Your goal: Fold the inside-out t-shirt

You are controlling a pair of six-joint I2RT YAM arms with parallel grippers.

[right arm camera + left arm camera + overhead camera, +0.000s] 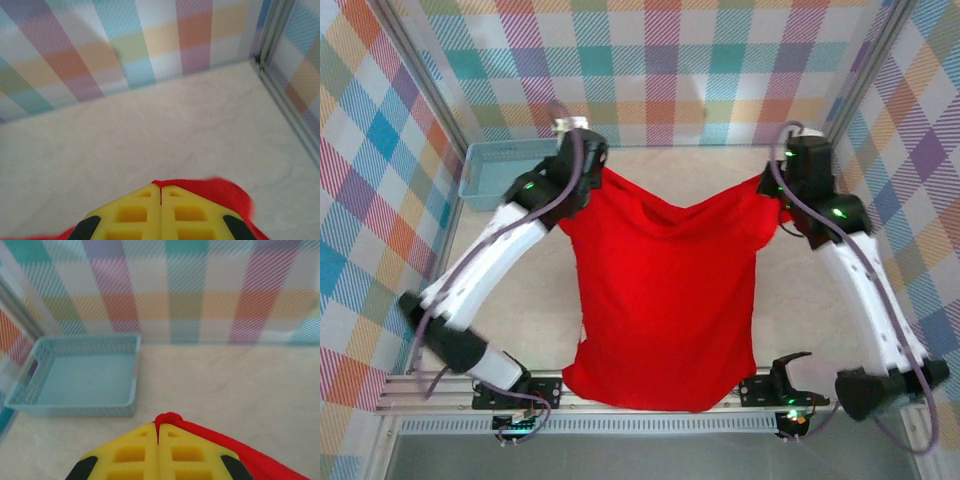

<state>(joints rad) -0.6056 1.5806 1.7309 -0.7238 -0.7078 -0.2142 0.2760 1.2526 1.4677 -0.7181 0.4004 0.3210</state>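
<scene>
Both hands are clenched on cloth: the left hand [158,429] pinches one far corner of the inside-out t-shirt [665,290], the right hand [160,190] the other, neither nearer than its mate. From those grips the shirt sags between them and stretches toward the arm bases, long axis far-to-near, its near edge over the front rail [650,424]. Bare tabletop [150,125] lies ahead; the blue basket [80,410] sits just left, the side wall [300,75] crowds the right.
</scene>
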